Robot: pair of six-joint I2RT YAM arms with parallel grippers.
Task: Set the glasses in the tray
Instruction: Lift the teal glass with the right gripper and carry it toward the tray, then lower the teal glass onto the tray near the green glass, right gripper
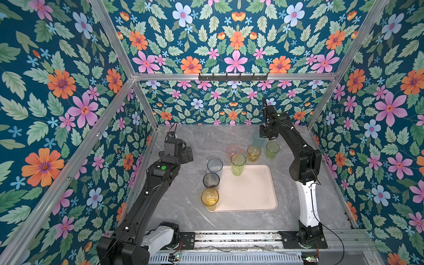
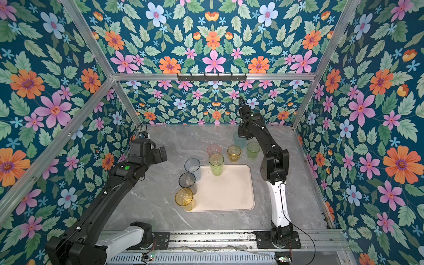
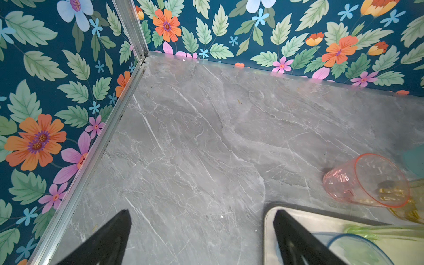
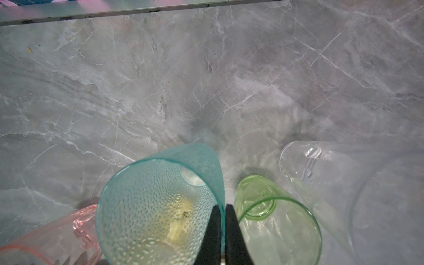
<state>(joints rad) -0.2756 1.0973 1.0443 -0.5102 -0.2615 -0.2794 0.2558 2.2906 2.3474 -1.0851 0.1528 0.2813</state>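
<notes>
Progress: approx 4 of 9 in. Tray (image 1: pixel 252 195) holds tall green tumbler (image 1: pixel 238 161) at far rim; pale blue tumbler (image 1: pixel 215 165), grey tumbler (image 1: pixel 211 180), amber tumbler (image 1: pixel 210 197) along left rim.
Outstanding, on desk (image 1: pixel 183 213) behind tray: pink tumbler (image 1: pixel 233 150), short amber tumbler (image 1: pixel 253 152), short green tumbler (image 1: pixel 272 149), clear tumbler (image 4: pixel 321 174), teal tumbler (image 4: pixel 160 206).
R claw (image 4: pixel 223 220) pinched on teal tumbler rim. L claw (image 3: pixel 202 211) wide, empty.

Both top views are bright and evenly lit from overhead. The walls (image 1: pixel 57 103) show saturated colour without glare. The frame bars (image 1: pixel 229 76) run straight to the picture edges. The desk (image 1: pixel 195 142) carries only short, soft shadows.

Left wrist view: the desk is sharp, and the left claw (image 3: pixel 202 212) is a black, slightly blurred silhouette.

Right wrist view: dimmer and hazy. The teal glass (image 4: pixel 156 206) and right claw (image 4: pixel 223 207) are soft, and diffuse dark shadows spread from the glass bases.
</notes>
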